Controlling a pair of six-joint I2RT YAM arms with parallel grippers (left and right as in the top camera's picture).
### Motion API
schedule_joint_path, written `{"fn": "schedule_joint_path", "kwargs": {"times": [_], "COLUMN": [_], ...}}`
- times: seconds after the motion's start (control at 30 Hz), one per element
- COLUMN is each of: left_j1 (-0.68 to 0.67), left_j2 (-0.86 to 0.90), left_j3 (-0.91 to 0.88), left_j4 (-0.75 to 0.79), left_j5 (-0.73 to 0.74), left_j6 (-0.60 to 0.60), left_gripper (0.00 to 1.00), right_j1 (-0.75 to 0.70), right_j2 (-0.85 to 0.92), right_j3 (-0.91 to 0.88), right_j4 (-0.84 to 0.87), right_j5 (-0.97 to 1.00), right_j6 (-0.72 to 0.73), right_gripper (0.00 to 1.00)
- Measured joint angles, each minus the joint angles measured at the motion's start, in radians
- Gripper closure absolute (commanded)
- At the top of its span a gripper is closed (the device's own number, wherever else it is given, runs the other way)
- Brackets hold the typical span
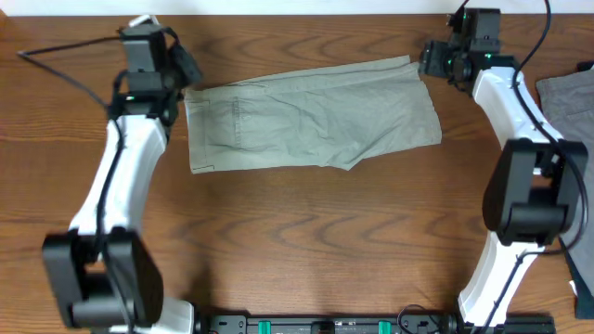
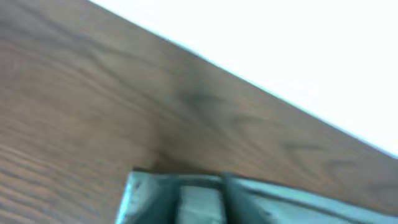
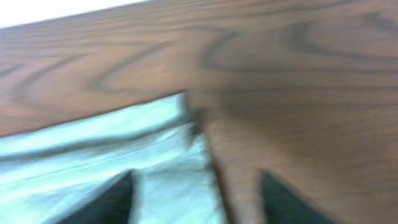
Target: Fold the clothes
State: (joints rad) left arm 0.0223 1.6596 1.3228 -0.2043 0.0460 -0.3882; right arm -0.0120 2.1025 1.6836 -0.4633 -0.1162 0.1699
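Observation:
The pale khaki shorts (image 1: 316, 116) lie flat on the wooden table, folded lengthwise, with the waistband to the left and the leg hems to the right. My left gripper (image 1: 188, 76) is at the shorts' far left corner. The blurred left wrist view shows my dark fingers close together over that cloth corner (image 2: 280, 202). My right gripper (image 1: 427, 61) is at the far right corner. In the right wrist view its two dark fingers (image 3: 199, 205) are spread apart, one over the cloth (image 3: 93, 162) and one over bare wood.
A plain grey garment (image 1: 568, 97) lies at the table's right edge, beside the right arm. The table's far edge (image 1: 306, 13) runs just behind both grippers. A black cable (image 1: 65, 74) crosses the far left corner.

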Motion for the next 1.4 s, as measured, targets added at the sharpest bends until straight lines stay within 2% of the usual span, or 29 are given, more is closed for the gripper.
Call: {"fn": "schedule_joint_path", "kwargs": {"times": [0.2,0.37,0.57,0.73,1.17,1.4], "left_j1": [-0.013,-0.016,-0.025,-0.029,-0.082,-0.143], "left_j2": [0.026,0.131,0.274,0.333,0.327,0.28], "left_j3": [0.003,-0.025,-0.026,-0.026,-0.021,-0.032], "left_j4": [-0.264,-0.283,-0.205,-0.239,-0.478,-0.545], "left_j5": [0.035,0.046,0.053,0.053,0.054,0.05], "left_j6": [0.003,0.004,0.023,0.024,0.026,0.026], "left_gripper": [0.94,0.94,0.94,0.94,0.94,0.94], "right_j1": [0.076,0.123,0.14,0.133,0.13,0.13], "right_j2": [-0.055,-0.02,0.086,0.133,0.123,0.106], "right_j3": [0.016,-0.022,-0.066,-0.061,-0.026,-0.052], "right_j4": [-0.214,-0.224,-0.142,-0.153,-0.537,-0.606], "right_j5": [-0.08,-0.086,-0.015,0.01,0.13,0.209], "right_j6": [0.001,0.0,0.001,0.001,0.091,0.108], "right_gripper": [0.99,0.99,0.99,0.99,0.99,0.99]}}
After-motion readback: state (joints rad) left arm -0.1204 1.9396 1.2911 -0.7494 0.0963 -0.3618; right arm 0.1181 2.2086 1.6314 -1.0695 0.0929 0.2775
